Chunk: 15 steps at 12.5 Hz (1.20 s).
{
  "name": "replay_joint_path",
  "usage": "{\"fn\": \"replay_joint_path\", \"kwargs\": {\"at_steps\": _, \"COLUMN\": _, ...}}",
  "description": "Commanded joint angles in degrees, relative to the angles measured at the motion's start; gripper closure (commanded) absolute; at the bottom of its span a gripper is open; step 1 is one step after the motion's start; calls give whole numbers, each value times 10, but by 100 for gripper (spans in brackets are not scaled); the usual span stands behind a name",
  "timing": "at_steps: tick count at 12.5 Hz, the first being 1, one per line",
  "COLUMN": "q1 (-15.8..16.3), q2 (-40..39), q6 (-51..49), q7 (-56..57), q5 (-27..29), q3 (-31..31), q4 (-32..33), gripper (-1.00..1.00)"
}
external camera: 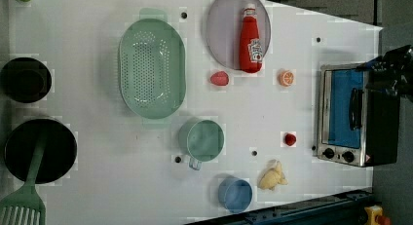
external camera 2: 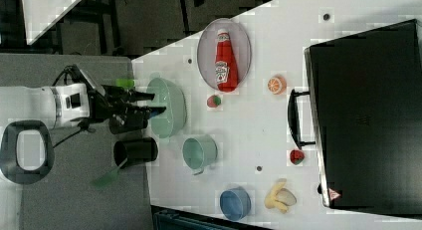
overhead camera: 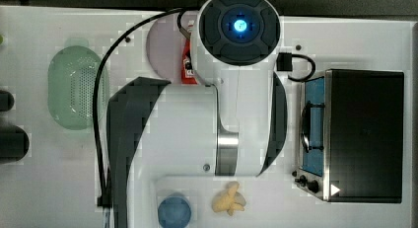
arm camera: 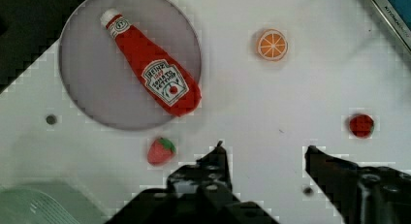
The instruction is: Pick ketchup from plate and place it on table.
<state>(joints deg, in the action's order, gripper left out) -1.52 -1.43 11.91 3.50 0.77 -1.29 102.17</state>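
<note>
While ketchup (arm camera: 151, 72) lies flat on plate (arm camera: 82, 83), fingers (arm camera: 219, 158) released, empty — approach step. Next: descend, straddle bottle, grasp, carry to bench (arm camera: 271, 103).

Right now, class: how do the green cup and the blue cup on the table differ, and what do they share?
The green cup is larger than the blue cup. The green cup has a handle at its side; the blue cup shows none. The green cup sits further in from the table edge; the blue cup sits near it. Both lie empty on the white table.
</note>
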Motion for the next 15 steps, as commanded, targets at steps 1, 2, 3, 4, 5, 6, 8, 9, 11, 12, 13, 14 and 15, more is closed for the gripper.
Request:
{"fn": "replay_joint_path", "kwargs": {"at_steps": 1, "q1": -51, "q2": 138, "q6": -94, "q7": -30, "q5": 8, "q3": -36, "q4": 58, "gripper": -59}}
{"fn": "replay_joint_path", "kwargs": {"at_steps": 2, "q1": -50, "q2": 132, "q6": -93, "q7": -17, "q5": 8, "q3": -37, "q4": 58, "gripper": -81}}
{"fn": "replay_joint_path", "kwargs": {"at_steps": 3, "q1": -50, "q2": 122, "q6": -90, "q7": 4, "q5": 8, "q3": -38, "q4": 58, "gripper": -99}}
{"fn": "replay_joint_path", "kwargs": {"at_steps": 4, "q1": -50, "q2": 108, "q6": -85, "q7": 30, "q5": 8, "q3": -39, "q4": 58, "gripper": -100}}
{"fn": "replay_joint_path", "kwargs": {"at_steps": 5, "q1": -49, "q2": 91, "q6": -79, "q7": 58, "q5": 8, "q3": -41, "q4": 57, "gripper": -100}}
{"fn": "replay_joint_path", "kwargs": {"at_steps": 6, "q1": -49, "q2": 72, "q6": -70, "q7": 83, "q5": 8, "q3": -42, "q4": 57, "gripper": -100}}
{"fn": "replay_joint_path", "kwargs": {"at_steps": 8, "q1": -48, "q2": 31, "q6": -42, "q7": 122, "q5": 8, "q3": -45, "q4": 55, "gripper": -100}}
{"fn": "replay_joint_path", "kwargs": {"at_steps": 9, "q1": -46, "q2": 9, "q6": -24, "q7": 140, "q5": 8, "q3": -47, "q4": 55, "gripper": -100}}
{"fn": "replay_joint_path", "kwargs": {"at_steps": 11, "q1": -44, "q2": -34, "q6": 15, "q7": 174, "q5": 8, "q3": -53, "q4": 54, "gripper": -100}}
{"fn": "replay_joint_path", "kwargs": {"at_steps": 12, "q1": -42, "q2": -55, "q6": 35, "q7": 191, "q5": 8, "q3": -57, "q4": 53, "gripper": -100}}
{"fn": "replay_joint_path", "kwargs": {"at_steps": 13, "q1": -41, "q2": -74, "q6": 55, "q7": 214, "q5": 8, "q3": -61, "q4": 53, "gripper": -100}}
{"fn": "replay_joint_path", "kwargs": {"at_steps": 14, "q1": -40, "q2": -92, "q6": 75, "q7": 240, "q5": 8, "q3": -65, "q4": 53, "gripper": -100}}
{"fn": "replay_joint_path", "kwargs": {"at_steps": 15, "q1": -39, "q2": -108, "q6": 92, "q7": 266, "q5": 8, "q3": -68, "q4": 53, "gripper": -100}}
